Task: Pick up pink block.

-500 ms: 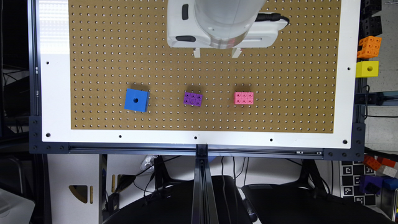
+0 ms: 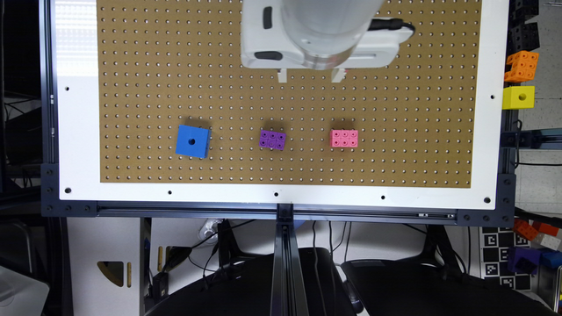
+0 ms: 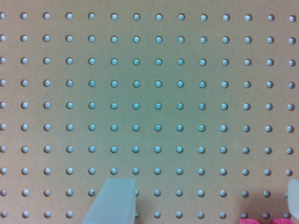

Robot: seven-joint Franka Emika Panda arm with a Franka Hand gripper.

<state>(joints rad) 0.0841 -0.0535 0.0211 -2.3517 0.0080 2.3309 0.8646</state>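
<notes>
On the pegboard worktop (image 2: 395, 145) three pieces lay in one row, well apart, likely spaced so each could be gripped alone: blue cube (image 2: 192, 141), purple brick (image 2: 272, 139), and the pink block (image 2: 344, 138) toward the exterior view's right. Farther back the end effector (image 2: 309, 75) hung over bare board, short of the pink block, fingers (image 3: 113, 200) spread wide, holding and touching nothing.
</notes>
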